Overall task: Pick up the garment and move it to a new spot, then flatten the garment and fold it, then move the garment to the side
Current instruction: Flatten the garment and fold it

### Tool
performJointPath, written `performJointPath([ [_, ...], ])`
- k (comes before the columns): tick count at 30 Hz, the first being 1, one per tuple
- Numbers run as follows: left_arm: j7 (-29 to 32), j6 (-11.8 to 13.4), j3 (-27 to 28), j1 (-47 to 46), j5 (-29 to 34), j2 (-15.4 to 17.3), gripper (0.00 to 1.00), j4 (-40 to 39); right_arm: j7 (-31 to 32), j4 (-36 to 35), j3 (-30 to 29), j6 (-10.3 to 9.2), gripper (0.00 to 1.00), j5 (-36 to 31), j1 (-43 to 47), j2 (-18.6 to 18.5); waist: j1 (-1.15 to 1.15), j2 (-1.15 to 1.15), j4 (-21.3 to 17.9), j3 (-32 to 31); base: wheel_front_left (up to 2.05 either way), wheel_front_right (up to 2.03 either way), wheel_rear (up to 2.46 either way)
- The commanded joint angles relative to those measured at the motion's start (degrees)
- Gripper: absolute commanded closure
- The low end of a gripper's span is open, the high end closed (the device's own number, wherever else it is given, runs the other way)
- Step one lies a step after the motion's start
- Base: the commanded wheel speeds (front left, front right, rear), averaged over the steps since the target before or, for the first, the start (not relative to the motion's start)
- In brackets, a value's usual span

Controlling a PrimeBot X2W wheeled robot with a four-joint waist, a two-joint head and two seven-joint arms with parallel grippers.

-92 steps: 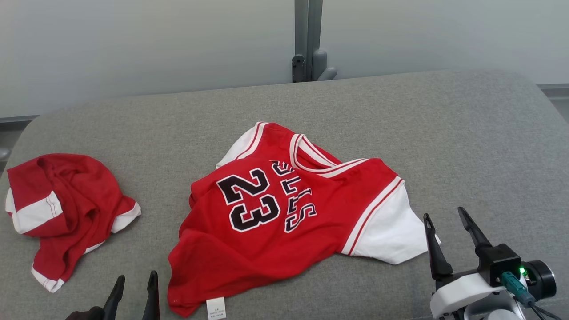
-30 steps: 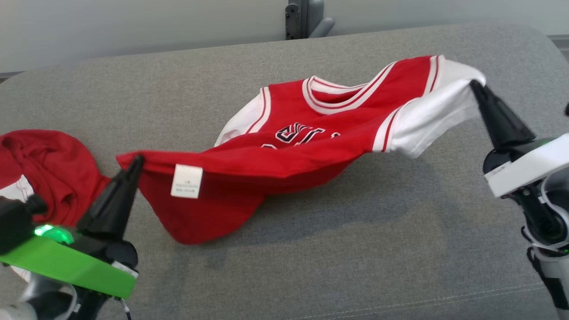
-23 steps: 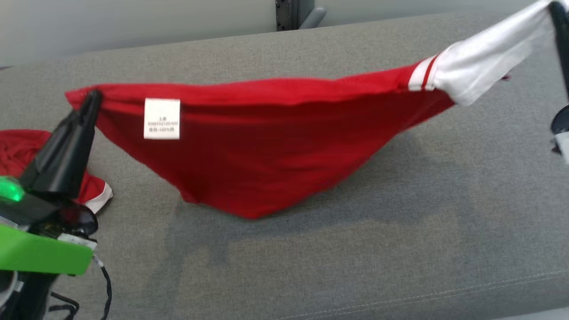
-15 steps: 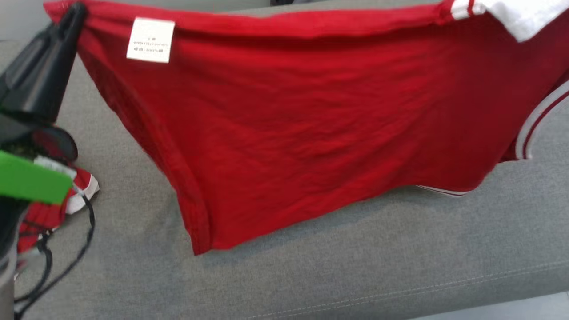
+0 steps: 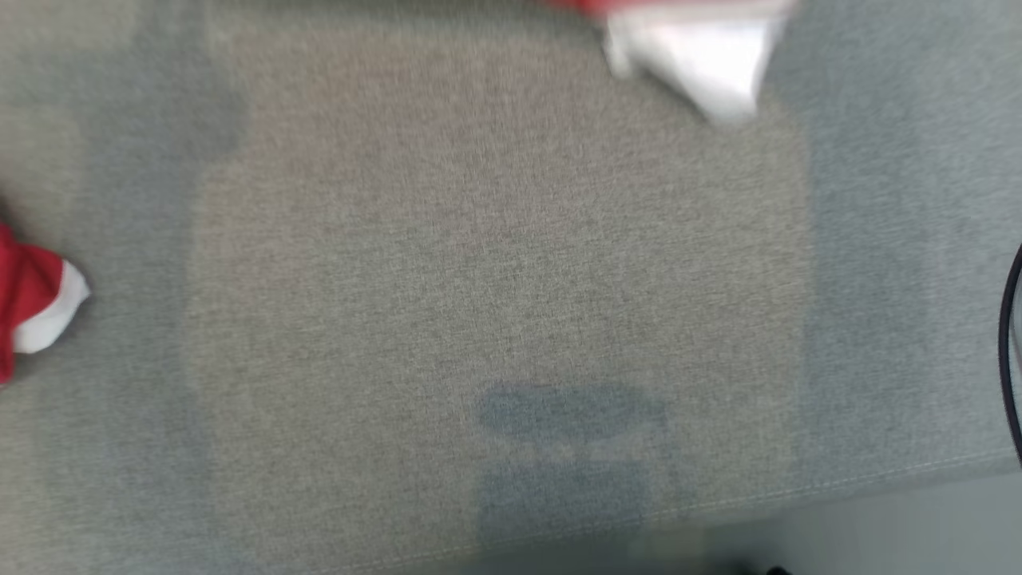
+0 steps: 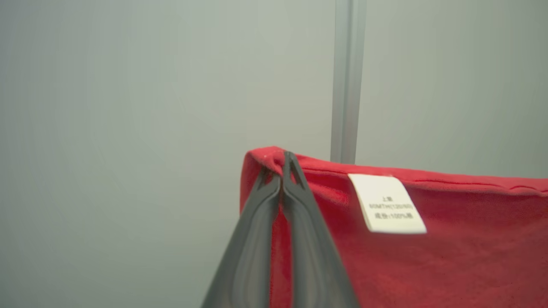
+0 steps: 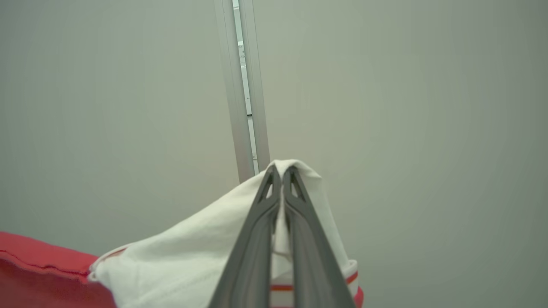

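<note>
The garment is a red jersey with white sleeves, held up in the air between both arms. In the left wrist view my left gripper [image 6: 280,171] is shut on a red hem corner of the garment [image 6: 449,265], beside its white care label [image 6: 387,204]. In the right wrist view my right gripper [image 7: 280,173] is shut on the white sleeve [image 7: 184,256] of the same garment. In the blurred head view only a hanging white sleeve tip [image 5: 703,64] of the garment dips in at the top edge.
The grey padded surface [image 5: 511,279] spreads below, its front edge along the bottom of the head view. A second red and white garment [image 5: 32,303] lies at the far left. A pale wall with a grey vertical post [image 6: 347,81] stands behind.
Both grippers have lifted the garment off the surface and up out of the head view. The head camera has tilted down and the picture is now blurred.
</note>
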Motion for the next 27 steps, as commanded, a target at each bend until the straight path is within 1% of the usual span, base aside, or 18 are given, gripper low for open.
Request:
performJointPath([
  [1, -3.4, -0.6, -0.2, -2.9, 1.7, 0.2, 1.0, 2.8, -3.4, 2.0, -0.1, 0.0, 1.0, -2.0, -2.7, 0.4, -0.01, 0.6, -1.2, 9.6, 0.0, 0.0, 0.0],
  [2, -6.7, -0.6, 0.1, -5.7, 2.6, -0.2, 1.0, 5.6, -6.6, 4.1, -0.4, -0.02, 1.0, -3.1, -5.1, 1.1, -0.01, 0.6, -1.3, 10.3, 0.0, 0.0, 0.0],
  [5, -15.9, -1.5, -0.3, -11.7, 5.3, -0.9, 1.0, 12.7, -15.2, 9.0, -1.0, -0.01, 1.0, -5.2, -10.6, 2.7, -0.01, 0.6, -1.6, 12.1, 0.0, 0.0, 0.0],
  [8, -23.0, -2.4, -1.0, -13.0, 6.3, -1.3, 1.0, 18.7, -20.5, 13.0, -0.4, -0.01, 1.0, -5.4, -11.0, 3.6, -0.01, 0.6, -2.0, 13.4, 0.0, 0.0, 0.0],
  [10, -25.2, -3.2, -2.0, -11.1, 6.4, -1.4, 1.0, 22.3, -21.9, 15.9, 1.4, -0.01, 1.0, -4.0, -8.8, 3.5, -0.01, 0.6, -2.1, 13.6, 0.0, 0.0, 0.0],
  [12, -26.3, -3.9, -3.3, -8.4, 6.3, -1.1, 1.0, 25.0, -23.1, 17.9, 4.5, -0.01, 1.0, -3.0, -5.6, 2.7, -0.01, 0.6, -2.2, 13.7, 0.0, 0.0, 0.0],
  [15, -27.0, -4.4, -4.7, -2.0, 5.1, -0.6, 1.0, 27.6, -24.5, 18.8, 9.2, -0.01, 1.0, 0.3, 2.0, 1.8, -0.01, 0.6, -2.2, 12.7, 0.0, 0.0, 0.0],
  [18, -27.4, -4.5, -6.7, 5.8, 4.0, 0.4, 1.0, 26.9, -25.2, 16.8, 13.3, -0.01, 1.0, 4.4, 11.3, 0.6, -0.01, 0.6, -2.3, 11.0, 0.0, 0.0, 0.0],
  [21, -27.4, -4.4, -5.7, 14.3, 2.0, 1.7, 1.0, 22.4, -25.4, 12.9, 15.5, -0.01, 1.0, 8.1, 20.5, -1.1, -0.01, 0.6, -2.4, 8.7, 0.0, 0.0, 0.0],
  [23, -27.4, -4.4, -4.7, 20.7, 0.7, 2.0, 1.0, 18.6, -25.4, 9.5, 16.4, -0.02, 1.0, 9.6, 26.8, -2.4, -0.01, 0.6, -2.3, 6.6, 0.0, 0.0, 0.0],
  [24, -27.4, -4.4, -4.7, 20.7, 0.7, 2.0, 1.0, 18.6, -25.4, 9.5, 16.4, -0.02, 1.0, 9.6, 26.8, -2.4, -0.01, 0.6, -2.3, 6.6, 0.0, 0.0, 0.0],
  [25, -27.4, -4.4, -4.6, 24.5, 0.5, 1.8, 1.0, 16.8, -25.4, 8.0, 16.4, -0.02, 1.0, 10.3, 30.3, -2.9, -0.01, 0.6, -2.1, 4.9, 0.0, 0.0, 0.0],
  [27, -27.3, -4.4, -4.2, 31.2, 0.9, 2.2, 1.0, 13.4, -25.4, 5.6, 18.3, -0.02, 1.0, 10.1, 36.5, -5.0, -0.01, 0.6, -1.8, 1.6, 0.0, 0.0, 0.0],
])
